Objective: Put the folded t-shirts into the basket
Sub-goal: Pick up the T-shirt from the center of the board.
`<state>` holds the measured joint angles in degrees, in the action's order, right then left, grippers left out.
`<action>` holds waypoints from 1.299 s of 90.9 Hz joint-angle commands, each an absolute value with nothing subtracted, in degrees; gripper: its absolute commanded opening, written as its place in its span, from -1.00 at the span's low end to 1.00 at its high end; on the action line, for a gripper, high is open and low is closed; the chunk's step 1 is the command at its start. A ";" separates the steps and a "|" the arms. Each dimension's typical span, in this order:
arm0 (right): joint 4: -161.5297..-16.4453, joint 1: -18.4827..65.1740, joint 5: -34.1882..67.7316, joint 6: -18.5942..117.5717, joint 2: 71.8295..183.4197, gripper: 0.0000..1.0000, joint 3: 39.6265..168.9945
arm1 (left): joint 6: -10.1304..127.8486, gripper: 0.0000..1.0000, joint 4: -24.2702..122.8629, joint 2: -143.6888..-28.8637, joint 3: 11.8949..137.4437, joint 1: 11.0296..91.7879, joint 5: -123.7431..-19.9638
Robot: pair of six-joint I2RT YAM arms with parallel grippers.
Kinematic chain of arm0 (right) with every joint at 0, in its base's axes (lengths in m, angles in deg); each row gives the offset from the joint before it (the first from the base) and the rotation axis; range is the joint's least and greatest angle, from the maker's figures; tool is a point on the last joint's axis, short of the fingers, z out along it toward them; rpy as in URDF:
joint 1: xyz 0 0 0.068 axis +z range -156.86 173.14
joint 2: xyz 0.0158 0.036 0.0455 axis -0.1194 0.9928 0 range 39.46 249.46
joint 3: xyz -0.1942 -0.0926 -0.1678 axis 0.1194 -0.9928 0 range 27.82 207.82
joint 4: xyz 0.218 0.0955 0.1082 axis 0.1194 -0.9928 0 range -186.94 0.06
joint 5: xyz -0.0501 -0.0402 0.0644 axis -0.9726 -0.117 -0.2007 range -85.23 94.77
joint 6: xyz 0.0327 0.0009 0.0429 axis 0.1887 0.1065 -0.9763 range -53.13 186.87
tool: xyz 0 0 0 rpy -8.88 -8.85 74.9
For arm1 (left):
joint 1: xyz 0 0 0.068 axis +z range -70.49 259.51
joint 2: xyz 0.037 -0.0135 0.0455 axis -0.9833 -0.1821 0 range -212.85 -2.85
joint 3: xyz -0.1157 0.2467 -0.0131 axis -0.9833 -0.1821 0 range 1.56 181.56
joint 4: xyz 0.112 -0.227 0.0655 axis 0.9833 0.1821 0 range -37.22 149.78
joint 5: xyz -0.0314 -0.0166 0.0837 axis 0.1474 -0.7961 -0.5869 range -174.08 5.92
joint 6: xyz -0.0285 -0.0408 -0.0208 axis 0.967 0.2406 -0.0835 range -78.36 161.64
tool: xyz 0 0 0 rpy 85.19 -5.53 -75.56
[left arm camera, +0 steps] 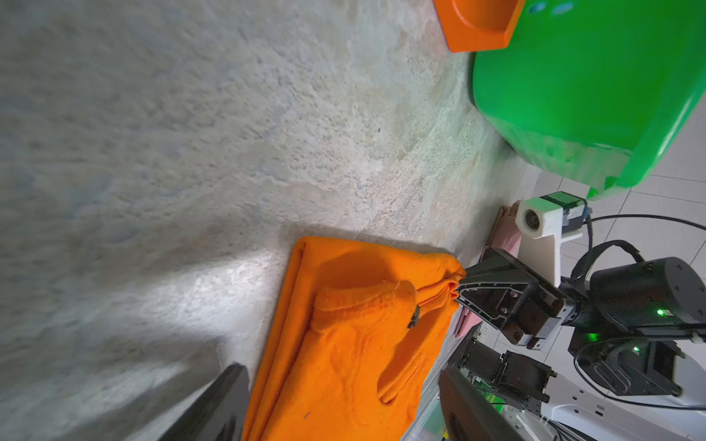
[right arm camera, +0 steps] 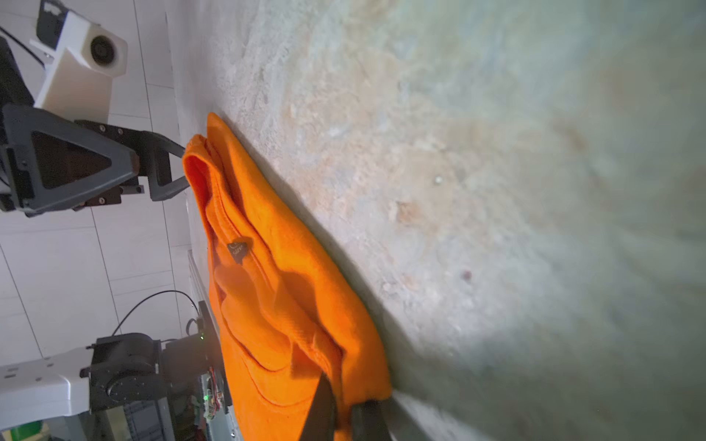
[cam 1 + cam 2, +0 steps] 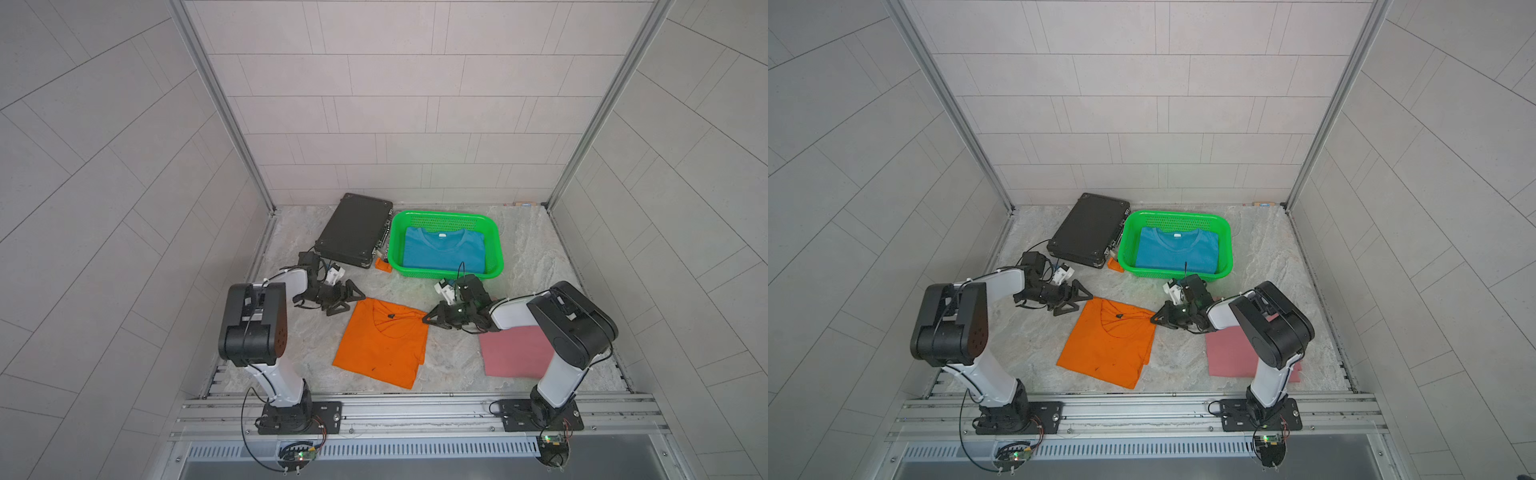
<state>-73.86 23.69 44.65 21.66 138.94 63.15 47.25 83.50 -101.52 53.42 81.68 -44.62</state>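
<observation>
The orange folded t-shirt [image 3: 382, 345] [image 2: 275, 286] lies flat in the middle of the table. My right gripper [image 3: 428, 319] [image 2: 345, 416] is shut on that shirt's far right corner, with cloth pinched between its fingers. At the shirt's far left corner, my left gripper [image 3: 353, 299] [image 1: 344, 412] is open, and orange cloth [image 1: 344, 343] shows between its two fingers. The blue folded t-shirt [image 3: 444, 253] lies inside the green basket [image 3: 440, 216] [image 1: 592, 76] at the back. The pink folded t-shirt [image 3: 515, 353] lies at the right, partly under my right arm.
A black hard case [image 3: 353, 230] lies to the left of the basket, with a small orange block [image 3: 383, 264] [image 1: 477, 26] between their near corners. Tiled walls close in the left, right and back. A metal rail runs along the front edge.
</observation>
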 commanded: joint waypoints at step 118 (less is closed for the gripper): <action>-86.93 36.56 18.02 79.80 97.58 -1.00 53.94 | 38.36 0.84 67.18 -100.74 56.69 67.04 -29.84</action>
<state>-89.03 35.93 19.84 76.06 99.99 55.06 45.39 67.13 -102.74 56.13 65.99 -41.45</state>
